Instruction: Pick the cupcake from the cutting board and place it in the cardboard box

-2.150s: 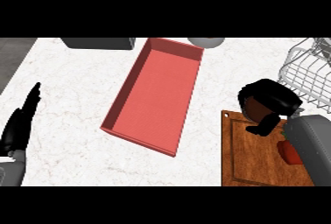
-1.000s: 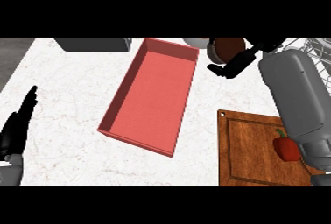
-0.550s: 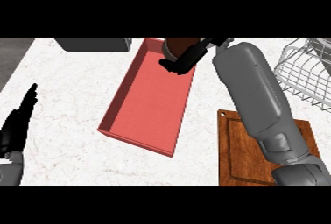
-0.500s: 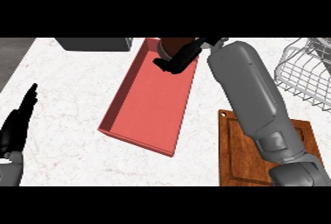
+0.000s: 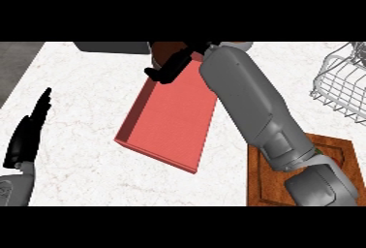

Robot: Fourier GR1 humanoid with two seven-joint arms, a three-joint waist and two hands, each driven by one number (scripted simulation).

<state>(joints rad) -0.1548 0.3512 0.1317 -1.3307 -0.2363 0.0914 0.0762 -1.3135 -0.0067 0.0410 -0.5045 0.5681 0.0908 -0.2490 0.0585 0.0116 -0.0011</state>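
In the head view, the white marble counter (image 5: 85, 97) carries a shallow red rectangular cardboard box (image 5: 175, 116) that lies at a slant near the counter's middle. Its far end lies close to the far edge and its near end is angled toward the counter's left side. The right hand (image 5: 174, 67) is above that far end of the box, and its black fingers (image 5: 160, 75) are curled around a brown cupcake (image 5: 166, 50). Only the dark brown top of the cupcake shows above the hand. Whether the cupcake touches the box floor or hangs above it cannot be told from this angle. The grey right forearm (image 5: 243, 97) runs from the counter's near right corner diagonally up to the hand, crossing the right rim of the box. It also hides part of the brown wooden cutting board (image 5: 263, 184) at the near right corner. The visible part of the board has a grooved border. At the near left edge, the left hand (image 5: 27, 135) rests open with its black fingers straight and pointing toward the far edge, well apart from the box. A white wire basket (image 5: 343, 82) stands at the right edge. A dark grey block (image 5: 111, 47) sits at the far edge, just left of the box's far end.
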